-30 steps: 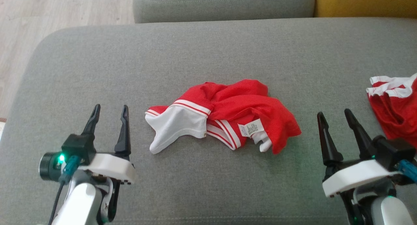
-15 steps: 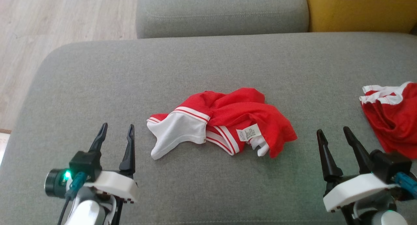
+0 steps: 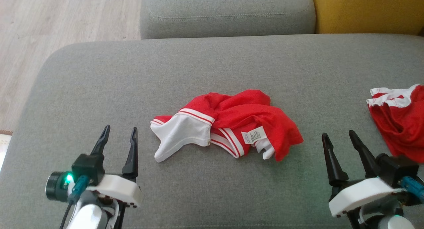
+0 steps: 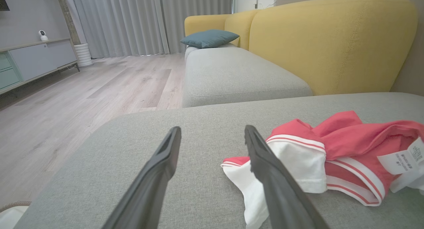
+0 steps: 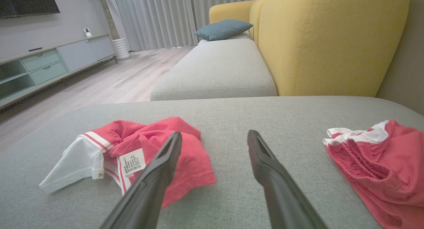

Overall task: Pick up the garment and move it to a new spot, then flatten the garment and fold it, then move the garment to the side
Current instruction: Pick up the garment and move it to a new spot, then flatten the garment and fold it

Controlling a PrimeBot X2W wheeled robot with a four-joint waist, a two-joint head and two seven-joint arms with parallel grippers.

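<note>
Label check: white care tag point(image 3: 253, 135) on the near edge of the garment point(image 3: 245, 114), several lines of small dark print, too fine to read in the head view or either wrist view. Garment is red with white panels and red-and-white striped trim, crumpled, lying near the middle of the grey sofa cushion point(image 3: 205, 66). Its long axis runs left to right across the head view. The white piece, possibly a sleeve, points to the robot's left and the bunched red bulk lies to the right. Left gripper point(image 3: 120, 128) hovers just left of the white end, fingers spread wide, holding nothing, and apart from the cloth in the head view. Right gripper point(image 3: 338, 134) sits to the right of the red end, fingers likewise wide and empty. A second red garment point(image 3: 399, 126) with white striped trim lies further right, well apart from the first. The head view gives the plan layout with both grippers flanking the garment. The left wrist view looks low across the cushion at the white end and adds a teal pillow point(image 4: 209, 38), grey curtains point(image 4: 149, 22) and a low cabinet point(image 4: 31, 61). The right wrist view takes in both garments, the tag facing the camera, and the gathered edge of the second garment.
</note>
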